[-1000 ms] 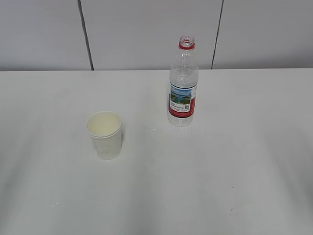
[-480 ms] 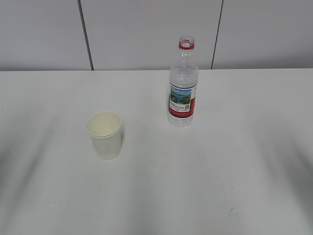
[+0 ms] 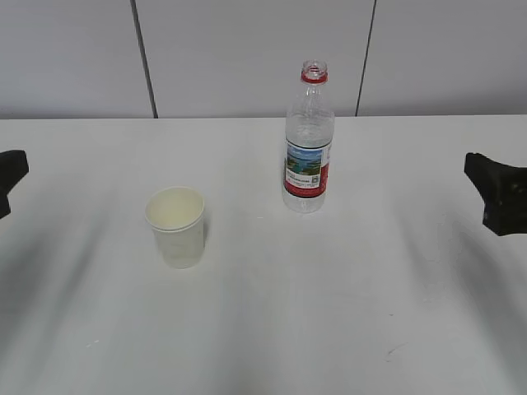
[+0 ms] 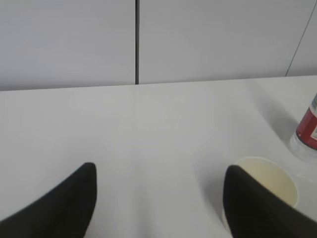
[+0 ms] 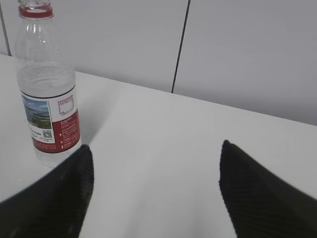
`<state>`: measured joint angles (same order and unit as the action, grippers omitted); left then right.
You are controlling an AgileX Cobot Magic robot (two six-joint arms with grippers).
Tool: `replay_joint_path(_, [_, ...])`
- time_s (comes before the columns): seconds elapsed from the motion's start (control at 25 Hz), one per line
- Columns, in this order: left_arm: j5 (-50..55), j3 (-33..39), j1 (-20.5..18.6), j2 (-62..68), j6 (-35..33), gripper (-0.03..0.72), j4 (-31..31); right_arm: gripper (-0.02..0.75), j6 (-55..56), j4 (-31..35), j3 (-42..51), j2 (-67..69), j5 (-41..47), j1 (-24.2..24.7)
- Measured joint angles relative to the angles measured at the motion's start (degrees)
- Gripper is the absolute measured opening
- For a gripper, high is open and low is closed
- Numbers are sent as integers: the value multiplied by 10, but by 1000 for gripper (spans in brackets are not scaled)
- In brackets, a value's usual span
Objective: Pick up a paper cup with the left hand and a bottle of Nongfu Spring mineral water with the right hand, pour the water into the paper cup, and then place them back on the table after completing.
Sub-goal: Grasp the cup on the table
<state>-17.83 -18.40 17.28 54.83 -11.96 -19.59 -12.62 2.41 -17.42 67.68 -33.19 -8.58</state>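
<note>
On table [image 3: 346, 313]: cup [image 3: 176, 226], uncapped bottle [image 3: 308, 144].

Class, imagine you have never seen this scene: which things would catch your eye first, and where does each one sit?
The clear water bottle with its red label stands uncapped right of centre, towards the back of the white table. A paper cup stands upright nearer the front, to its left. Both black grippers, left and right, sit at the edges, open.
</note>
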Motion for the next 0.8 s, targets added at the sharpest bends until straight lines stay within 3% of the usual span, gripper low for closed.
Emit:
replay_joint_path(0.16, [-23,5,1,45,-1,490,4,585,5,-19,-5,43,-50,0])
replay_joint_path(0.32, [-118,37,1,118,19,490,16,585,16,-55,-17,79,-63,0])
replay_joint_path(0.64, [-293,52,1,298,124,490,196,585,35,-93,-37,153,-101,0])
replay_joint_path(0.8, [-365,52,-2,382,158,490,216,585,35,-95,-38,178,-128,0])
